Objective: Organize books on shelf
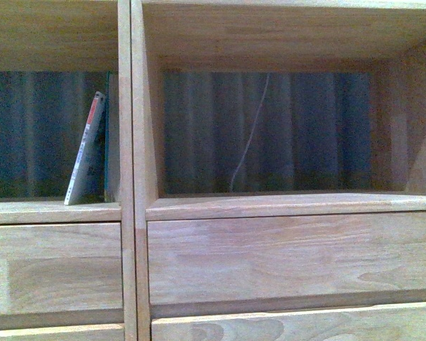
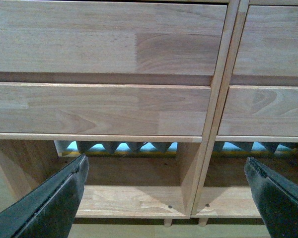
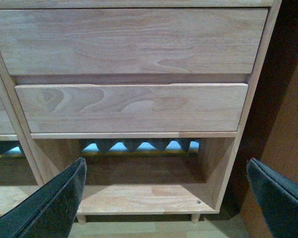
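The light-wood shelf (image 1: 284,256) fills the front view. In its left open compartment a thin white book with a red-topped spine (image 1: 86,150) leans to the right against a dark teal book (image 1: 112,142) that stands by the divider. The right compartment holds no books. Neither arm shows in the front view. My left gripper (image 2: 166,198) is open with nothing between its black fingers (image 2: 49,203), facing the shelf's lower drawer fronts (image 2: 99,109) and bottom compartments. My right gripper (image 3: 166,198) is open too, empty, facing the shelf's lower right end (image 3: 134,106).
A thin pale cord (image 1: 250,135) hangs behind the right compartment in front of a dark ribbed backdrop. A darker brown panel (image 3: 283,129) stands beside the shelf's right side. The shelf stands on short legs (image 3: 195,217) over a pale floor.
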`<action>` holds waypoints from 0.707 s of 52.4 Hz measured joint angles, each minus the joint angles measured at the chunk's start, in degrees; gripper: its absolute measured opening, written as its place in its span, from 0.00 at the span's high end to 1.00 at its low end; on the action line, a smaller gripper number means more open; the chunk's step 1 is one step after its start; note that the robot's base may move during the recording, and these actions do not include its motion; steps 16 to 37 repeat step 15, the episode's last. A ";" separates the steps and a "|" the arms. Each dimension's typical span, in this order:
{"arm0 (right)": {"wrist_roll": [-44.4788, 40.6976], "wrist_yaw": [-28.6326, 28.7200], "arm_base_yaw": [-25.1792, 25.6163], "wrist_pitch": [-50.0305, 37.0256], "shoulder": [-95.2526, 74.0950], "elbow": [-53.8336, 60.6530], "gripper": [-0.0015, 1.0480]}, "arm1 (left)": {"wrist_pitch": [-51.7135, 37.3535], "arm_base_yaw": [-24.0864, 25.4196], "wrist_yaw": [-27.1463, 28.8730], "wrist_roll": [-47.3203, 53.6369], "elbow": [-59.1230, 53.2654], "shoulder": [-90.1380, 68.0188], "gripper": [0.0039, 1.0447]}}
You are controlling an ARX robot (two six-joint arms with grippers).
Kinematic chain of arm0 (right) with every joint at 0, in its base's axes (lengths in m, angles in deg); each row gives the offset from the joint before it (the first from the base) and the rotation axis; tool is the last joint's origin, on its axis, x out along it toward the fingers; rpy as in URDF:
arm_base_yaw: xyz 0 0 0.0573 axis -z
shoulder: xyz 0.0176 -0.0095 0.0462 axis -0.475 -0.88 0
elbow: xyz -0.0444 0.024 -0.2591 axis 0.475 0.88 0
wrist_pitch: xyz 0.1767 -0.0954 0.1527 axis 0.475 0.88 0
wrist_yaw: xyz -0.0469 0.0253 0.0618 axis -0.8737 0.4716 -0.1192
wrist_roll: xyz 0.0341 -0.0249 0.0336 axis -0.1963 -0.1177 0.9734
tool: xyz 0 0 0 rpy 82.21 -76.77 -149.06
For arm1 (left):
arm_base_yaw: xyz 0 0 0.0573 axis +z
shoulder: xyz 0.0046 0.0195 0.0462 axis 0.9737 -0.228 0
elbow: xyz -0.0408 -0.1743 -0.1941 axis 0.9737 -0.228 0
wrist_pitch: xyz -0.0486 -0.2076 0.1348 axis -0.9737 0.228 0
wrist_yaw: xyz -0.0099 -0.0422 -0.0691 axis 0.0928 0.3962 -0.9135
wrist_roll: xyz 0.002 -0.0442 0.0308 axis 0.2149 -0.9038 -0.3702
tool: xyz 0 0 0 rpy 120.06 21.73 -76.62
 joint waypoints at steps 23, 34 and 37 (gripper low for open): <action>0.00 0.00 0.00 0.00 0.00 0.00 0.07 | 0.00 0.00 0.00 0.00 0.00 0.00 0.07; 0.00 0.00 0.00 0.00 0.00 0.00 0.07 | 0.00 0.00 0.00 0.00 0.00 0.00 0.07; 0.00 0.00 0.00 0.00 0.00 0.00 0.07 | 0.00 0.00 0.00 0.00 0.00 0.00 0.07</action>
